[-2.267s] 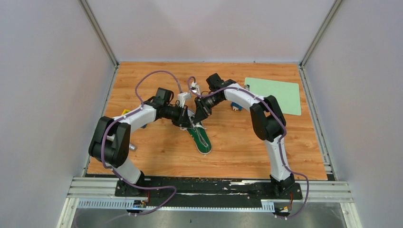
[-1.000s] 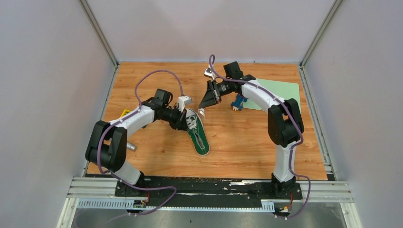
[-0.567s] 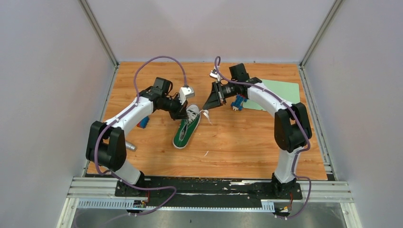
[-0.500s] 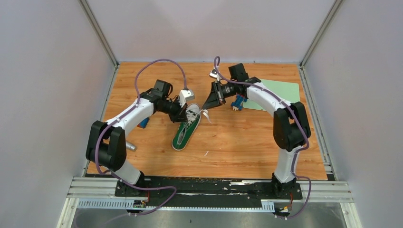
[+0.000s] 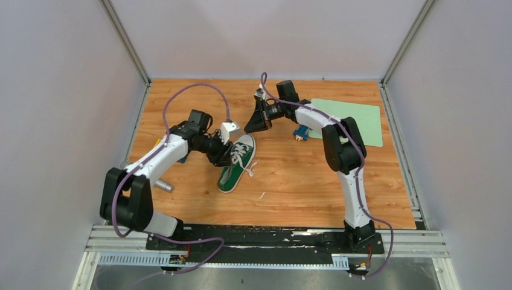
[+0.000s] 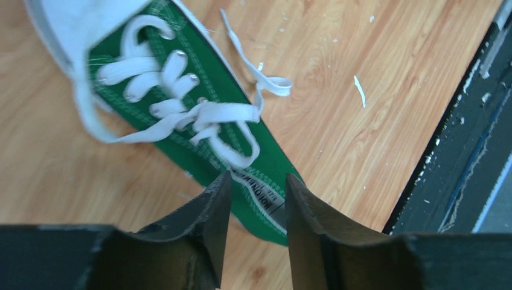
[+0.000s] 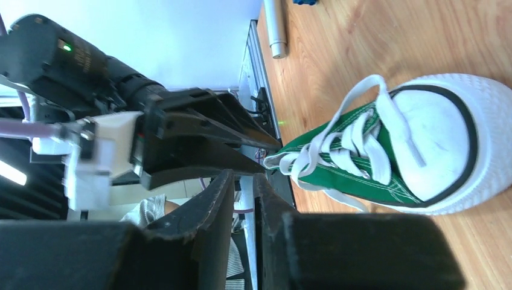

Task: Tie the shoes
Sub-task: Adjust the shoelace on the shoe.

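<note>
Left hand (image 6: 256,181) half open, empty; sneaker (image 5: 233,174) just at its 3 o'clock on the counter (image 5: 302,181). Long axis 1–7 o'clock, toe far. Right hand (image 5: 249,127) narrow gap, empty, 12 o'clock of toe. Left is nearer the laces (image 6: 205,115).

A green sneaker (image 5: 231,176) lies on the wooden table (image 5: 302,187), its white toe cap pointing toward the far wall and its white laces (image 5: 241,158) spread across the top. The left gripper (image 5: 224,155) is at its left side. The right gripper (image 5: 256,122) hangs beyond the toe. A green mat (image 5: 353,121) lies far right.
</note>
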You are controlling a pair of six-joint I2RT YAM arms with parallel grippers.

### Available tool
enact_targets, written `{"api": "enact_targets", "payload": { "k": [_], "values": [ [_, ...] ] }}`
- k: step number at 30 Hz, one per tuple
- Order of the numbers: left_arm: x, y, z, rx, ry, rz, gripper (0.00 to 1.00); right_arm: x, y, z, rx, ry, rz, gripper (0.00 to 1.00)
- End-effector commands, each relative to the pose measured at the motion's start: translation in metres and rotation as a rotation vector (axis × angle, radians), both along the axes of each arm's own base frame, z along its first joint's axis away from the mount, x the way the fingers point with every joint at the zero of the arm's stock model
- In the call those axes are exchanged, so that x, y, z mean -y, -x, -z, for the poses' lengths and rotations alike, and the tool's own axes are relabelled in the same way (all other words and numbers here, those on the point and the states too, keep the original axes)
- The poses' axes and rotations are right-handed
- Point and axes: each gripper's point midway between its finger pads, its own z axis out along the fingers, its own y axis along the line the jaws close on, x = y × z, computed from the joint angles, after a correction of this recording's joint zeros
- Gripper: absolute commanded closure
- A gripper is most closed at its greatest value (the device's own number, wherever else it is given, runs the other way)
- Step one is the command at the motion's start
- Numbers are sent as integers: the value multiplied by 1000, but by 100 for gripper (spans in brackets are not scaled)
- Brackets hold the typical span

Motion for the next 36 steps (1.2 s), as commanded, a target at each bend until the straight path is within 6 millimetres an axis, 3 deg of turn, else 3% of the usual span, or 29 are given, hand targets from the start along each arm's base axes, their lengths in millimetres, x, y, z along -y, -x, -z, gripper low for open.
{"api": "enact_targets", "payload": {
  "k": [1, 4, 7, 9, 11, 16, 17, 20, 25, 31, 32, 35, 36],
  "values": [
    [-14, -15, -59, 216, 36, -41, 50, 8, -12, -59, 237, -74, 14, 77],
    [-5, -19, -81, 374, 46, 62, 44, 34, -15, -46, 311, 54, 111, 66],
    [24, -13, -79, 449, 18, 273, 42, 73, -19, -42, 349, 162, 217, 56],
    [39, -8, -66, 426, -23, 419, 41, 104, -25, -43, 362, 222, 295, 50],
    [51, -8, -39, 335, -93, 504, 41, 138, -36, -52, 383, 268, 388, 45],
    [78, -25, -11, 224, -254, 400, 42, 206, -52, -83, 426, 326, 573, 44],
    [76, -37, -3, 205, -320, 272, 42, 215, -53, -85, 428, 339, 602, 44],
    [84, -29, 6, 109, -372, 70, 45, 239, -51, -87, 411, 363, 672, 44],
    [80, -6, 29, 90, -452, 28, 44, 253, -45, -85, 366, 358, 710, 45],
    [77, -12, 64, 40, -539, -29, 46, 254, -38, -86, 361, 350, 715, 45],
    [76, -11, 74, 14, -562, -31, 48, 254, -37, -86, 361, 349, 715, 45],
    [82, -15, 80, -3, -568, -32, 58, 254, -32, -86, 360, 349, 715, 46],
    [84, -14, 82, -15, -564, -20, 68, 254, -31, -86, 362, 349, 714, 46]
  ]
}}
